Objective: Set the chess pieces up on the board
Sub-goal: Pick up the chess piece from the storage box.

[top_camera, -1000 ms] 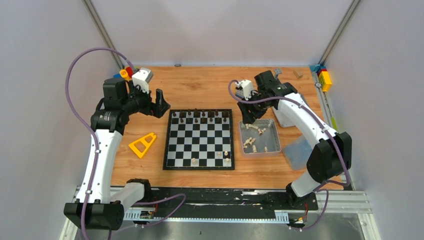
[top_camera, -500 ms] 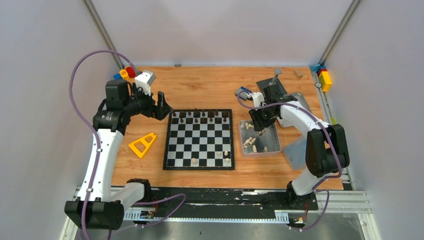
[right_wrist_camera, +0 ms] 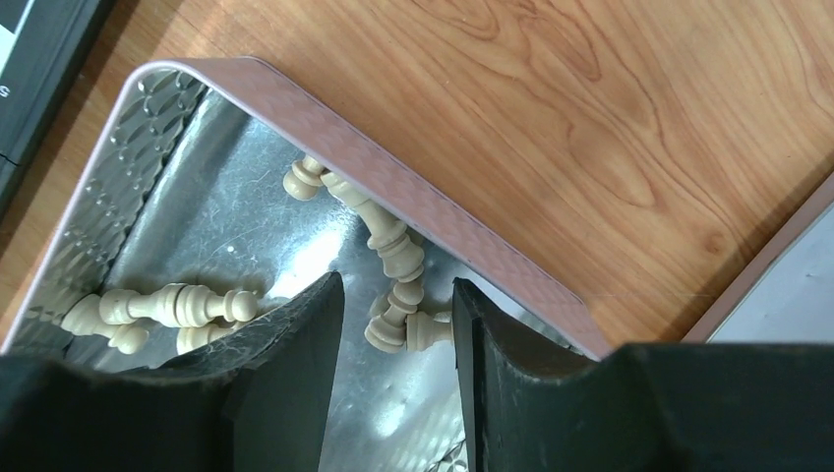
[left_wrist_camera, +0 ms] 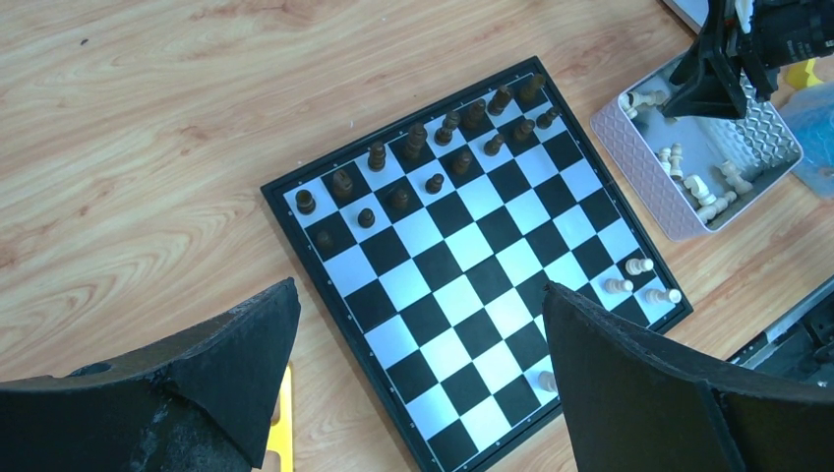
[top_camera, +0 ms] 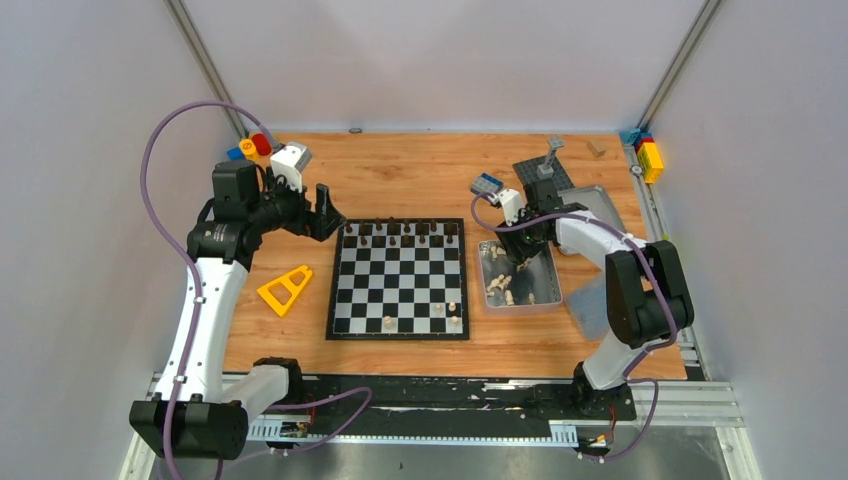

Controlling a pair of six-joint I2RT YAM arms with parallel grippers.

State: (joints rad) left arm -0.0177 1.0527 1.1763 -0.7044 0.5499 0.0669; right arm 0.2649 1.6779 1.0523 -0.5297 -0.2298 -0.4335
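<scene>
While the right gripper [right_wrist_camera: 395,285] reaches down into the metal tin [right_wrist_camera: 393,177], its black, rough-faced fingers [right_wrist_camera: 295,364] stand partly apart, and pale chess pieces [right_wrist_camera: 187,303] lie loose in the narrow gap and around it. These pieces are turned cream wood with ringed stems and round knobs, most of them tipped on their sides. The tin is a shallow rectangle with rounded corners. Its walls are embossed in a small diamond pattern and its floor is bright and mirror-like.

The board [top_camera: 398,285] lies flat on the wood-grain table [top_camera: 400,170], just left of the tin. It is a glossy square of black and white checks inside a thin black border. Dark brown-black pieces [top_camera: 400,232] fill much of its two far rows, and a few pale ones [top_camera: 453,321] stand on the near rows towards the right.

The left gripper [top_camera: 322,210] hovers by the board's far left corner. Its wedge-shaped black fingers [left_wrist_camera: 236,354] are spread wide and hold nothing.

A yellow triangular plastic frame [top_camera: 285,289] lies left of the board. Coloured bricks [top_camera: 252,146] sit at the table's far left corner.

A white mark on a dark flat edge [right_wrist_camera: 29,69], at the corner of the right wrist view, is cut off and cannot be read.
</scene>
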